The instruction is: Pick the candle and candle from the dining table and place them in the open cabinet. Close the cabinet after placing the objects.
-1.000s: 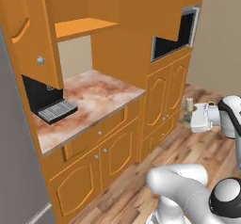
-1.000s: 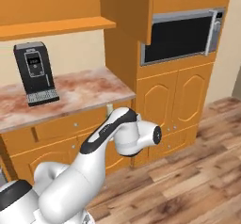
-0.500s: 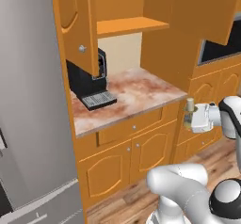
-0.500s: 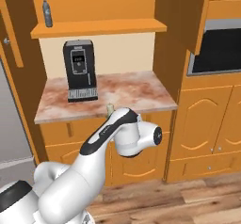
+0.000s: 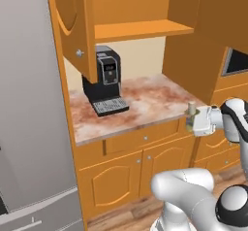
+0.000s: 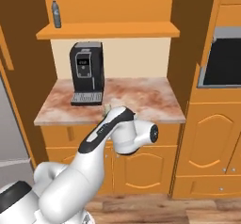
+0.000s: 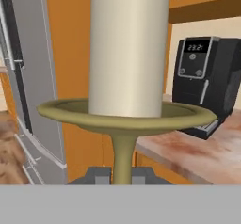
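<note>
Hand view: pincer clamped on the brass-gold stem of a pale candle, upright.

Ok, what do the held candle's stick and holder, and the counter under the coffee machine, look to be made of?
Candle: a pale, matte stick, probably wax. Its holder looks like brass-toned metal, with a dull olive-gold dish and thin stem set between the fingers. Counter: polished stone, judging by its reddish-brown and cream marbling.
</note>
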You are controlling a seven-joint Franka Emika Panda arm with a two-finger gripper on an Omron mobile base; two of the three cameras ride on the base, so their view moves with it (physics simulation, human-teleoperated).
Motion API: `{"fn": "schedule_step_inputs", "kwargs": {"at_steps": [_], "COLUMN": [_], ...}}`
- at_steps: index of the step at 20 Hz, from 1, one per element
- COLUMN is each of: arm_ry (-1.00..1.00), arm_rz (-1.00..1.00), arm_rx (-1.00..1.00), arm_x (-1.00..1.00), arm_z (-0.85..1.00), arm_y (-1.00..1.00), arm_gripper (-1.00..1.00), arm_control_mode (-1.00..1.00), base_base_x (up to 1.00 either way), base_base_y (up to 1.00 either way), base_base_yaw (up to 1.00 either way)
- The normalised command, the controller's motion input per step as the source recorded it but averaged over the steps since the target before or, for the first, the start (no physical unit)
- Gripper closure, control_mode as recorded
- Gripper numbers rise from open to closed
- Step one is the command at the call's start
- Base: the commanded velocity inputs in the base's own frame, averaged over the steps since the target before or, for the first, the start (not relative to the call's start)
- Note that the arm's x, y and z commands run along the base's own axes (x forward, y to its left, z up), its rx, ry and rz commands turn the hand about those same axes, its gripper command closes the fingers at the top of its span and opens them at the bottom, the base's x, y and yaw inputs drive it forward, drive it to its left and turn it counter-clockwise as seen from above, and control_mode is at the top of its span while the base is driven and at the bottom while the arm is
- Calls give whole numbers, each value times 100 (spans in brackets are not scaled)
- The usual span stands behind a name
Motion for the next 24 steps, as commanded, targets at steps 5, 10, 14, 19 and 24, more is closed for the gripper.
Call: {"fn": "schedule_step_inputs", "kwargs": {"at_steps": [5,10,14,19,24], "arm_ry": [0,0,0,0,0], "arm_rz": [0,0,0,0,0], "arm_rx": [0,0,0,0,0], "arm_x": [0,0,0,0,0], "arm_z": [0,0,0,0,0], "arm_y": [0,0,0,0,0], "arm_gripper": [100,100,100,100,100], "arm_control_mode": [100,100,100,100,100], "base_base_x": [52,50,55,63,61], "base_base_y": [-33,-33,-30,-22,-19], "base_base_yaw": [20,15,12,9,9]}}
